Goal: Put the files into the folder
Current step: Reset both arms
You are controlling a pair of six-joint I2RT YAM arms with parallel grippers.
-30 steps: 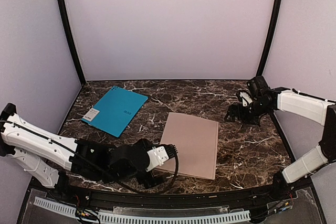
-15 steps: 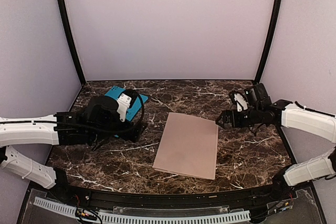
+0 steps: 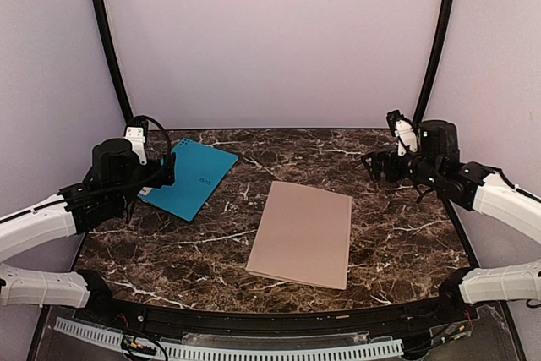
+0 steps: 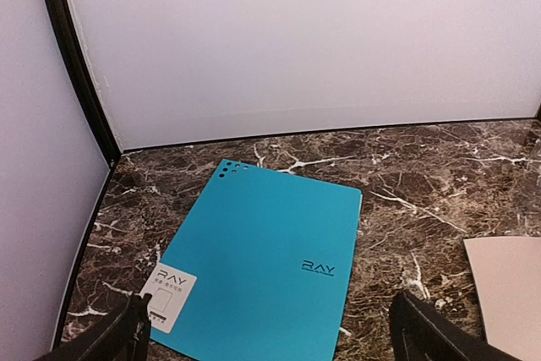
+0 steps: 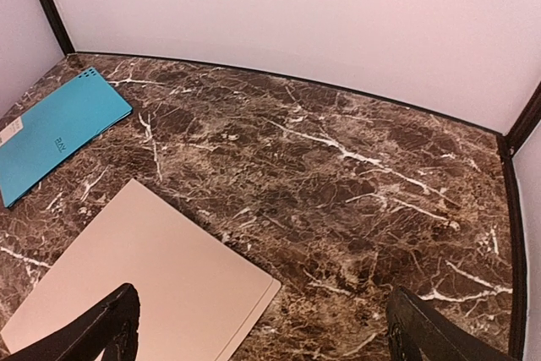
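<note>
The tan folder [image 3: 303,233] lies closed and flat in the middle of the marble table; its far right corner shows in the right wrist view [image 5: 144,285] and its edge in the left wrist view [image 4: 510,293]. No white printed sheets show in any view. My left gripper [image 3: 166,172] is open and empty, raised at the back left over the near edge of the teal folder [image 4: 270,331]. My right gripper [image 3: 377,166] is open and empty, raised at the back right beyond the tan folder's far corner [image 5: 266,327].
A teal blue folder [image 3: 188,177] with a white label [image 4: 169,298] lies at the back left. Pale walls with black corner posts [image 3: 112,48] enclose the table on three sides. Bare marble [image 5: 355,175] lies between the folders and the back wall.
My left arm swung from the front beside the tan folder to the back left over the teal folder. My right arm rose. The tan folder has not moved.
</note>
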